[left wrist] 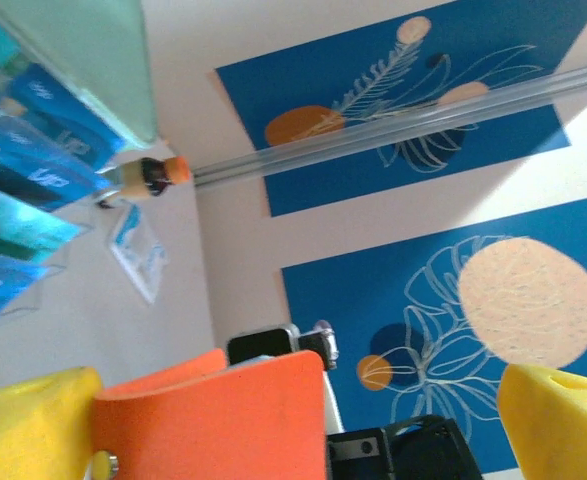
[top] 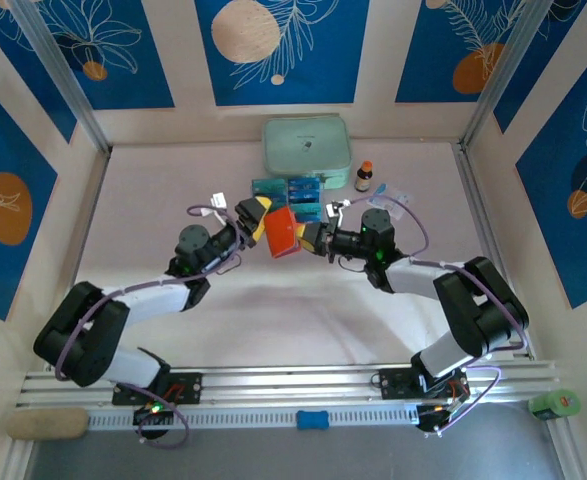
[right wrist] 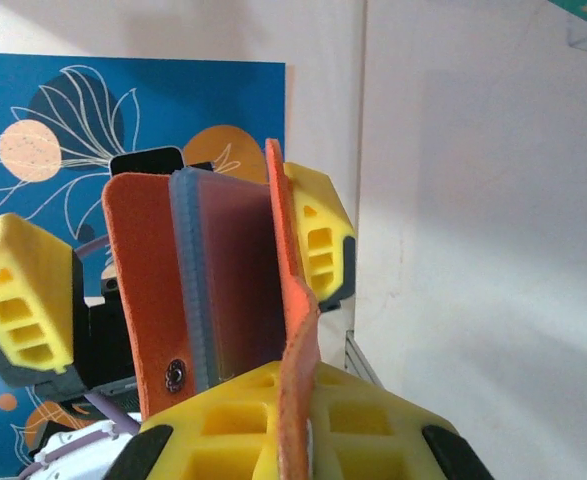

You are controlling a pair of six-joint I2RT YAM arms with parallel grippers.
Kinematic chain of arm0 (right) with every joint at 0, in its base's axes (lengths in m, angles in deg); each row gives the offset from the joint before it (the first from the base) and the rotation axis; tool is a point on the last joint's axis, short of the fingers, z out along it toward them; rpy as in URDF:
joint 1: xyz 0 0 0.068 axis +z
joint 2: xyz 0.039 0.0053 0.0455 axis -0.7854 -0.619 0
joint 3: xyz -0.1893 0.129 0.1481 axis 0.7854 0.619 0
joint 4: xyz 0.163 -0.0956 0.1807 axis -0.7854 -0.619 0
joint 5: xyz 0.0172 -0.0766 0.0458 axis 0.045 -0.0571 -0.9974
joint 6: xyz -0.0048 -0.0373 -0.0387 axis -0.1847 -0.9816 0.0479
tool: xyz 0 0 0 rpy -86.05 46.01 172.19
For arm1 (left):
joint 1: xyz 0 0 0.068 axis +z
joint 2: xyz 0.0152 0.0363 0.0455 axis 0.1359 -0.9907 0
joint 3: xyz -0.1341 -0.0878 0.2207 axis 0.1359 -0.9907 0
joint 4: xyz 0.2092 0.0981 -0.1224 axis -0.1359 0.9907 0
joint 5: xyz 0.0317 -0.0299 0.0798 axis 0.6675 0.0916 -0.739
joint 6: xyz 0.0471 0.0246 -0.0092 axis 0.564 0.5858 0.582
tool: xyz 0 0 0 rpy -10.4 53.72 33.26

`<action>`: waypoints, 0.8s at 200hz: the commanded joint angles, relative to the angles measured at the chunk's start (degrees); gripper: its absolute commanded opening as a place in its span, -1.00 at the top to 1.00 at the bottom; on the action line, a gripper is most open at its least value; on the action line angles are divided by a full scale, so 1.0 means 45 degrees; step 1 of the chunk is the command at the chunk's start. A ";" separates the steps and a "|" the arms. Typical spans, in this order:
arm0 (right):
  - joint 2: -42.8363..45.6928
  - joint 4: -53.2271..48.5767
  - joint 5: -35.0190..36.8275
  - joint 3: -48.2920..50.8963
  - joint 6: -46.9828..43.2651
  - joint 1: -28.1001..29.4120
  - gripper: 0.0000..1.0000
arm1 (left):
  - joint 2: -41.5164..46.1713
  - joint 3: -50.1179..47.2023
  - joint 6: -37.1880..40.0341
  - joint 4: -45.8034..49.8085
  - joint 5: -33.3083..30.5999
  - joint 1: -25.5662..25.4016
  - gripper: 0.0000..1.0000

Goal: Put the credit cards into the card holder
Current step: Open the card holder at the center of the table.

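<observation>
Seemingly the small orange-red fold-over card holder (right wrist: 148, 280) is light and floppy; right gripper (right wrist: 293, 440) pinches one flap, left gripper (left wrist: 298, 425) straddles it spread; hold near the fold.

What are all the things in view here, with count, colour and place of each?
card holder: one, orange-red, raised mid-table
zip case: one, mint-green, far middle
rack: one, clear, before the zip case
credit cards: several, teal-blue, standing in the rack
bottle: one, brown, orange cap, right of the rack
sachet: one, white-blue, right of the bottle
green object: one, near right corner
beige object: one, near left corner
left hand: one, yellow fingers, open around the card holder
right hand: one, yellow fingers, shut on the card holder
</observation>
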 commanded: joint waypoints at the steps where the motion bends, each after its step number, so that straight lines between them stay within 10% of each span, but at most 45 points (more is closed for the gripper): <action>1: 0.0324 0.0326 0.0196 0.0575 -0.0507 -0.0045 1.00 | 0.0918 -0.0294 0.1554 0.2166 0.0499 0.0347 -1.00; 64: -0.0193 0.0505 0.1120 0.1787 -0.1126 0.0379 1.00 | 0.2088 0.3349 0.7249 1.2808 -0.0033 0.0126 -1.00; 160: -0.2334 0.2589 0.1692 0.2219 -0.0612 0.1010 1.00 | -0.1680 0.8084 1.1860 1.8463 -0.3514 -0.2580 -1.00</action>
